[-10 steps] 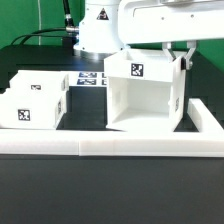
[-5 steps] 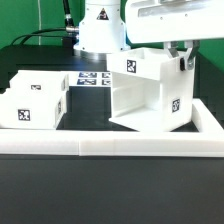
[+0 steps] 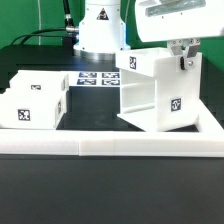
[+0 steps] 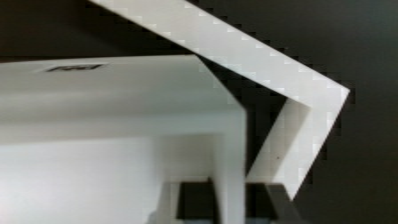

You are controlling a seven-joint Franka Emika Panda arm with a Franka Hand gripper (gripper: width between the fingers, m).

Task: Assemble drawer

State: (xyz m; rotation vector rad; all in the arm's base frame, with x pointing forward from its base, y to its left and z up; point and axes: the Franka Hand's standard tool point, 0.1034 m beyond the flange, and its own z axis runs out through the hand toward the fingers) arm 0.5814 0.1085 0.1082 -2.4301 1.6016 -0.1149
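The drawer's large boxy shell (image 3: 155,95) is standing skewed at the exterior view's right, just behind the long border wall (image 3: 110,146). It is probably being swung round so its open side suits the trays. It is smooth matte white plastic, thin-walled and square-tagged. The smaller trays (image 3: 38,100) are waiting at the left, close together. The gripper (image 3: 182,60) is pinching the shell's upper wall, its fingers (image 4: 267,200) nearly closed on that thin panel.
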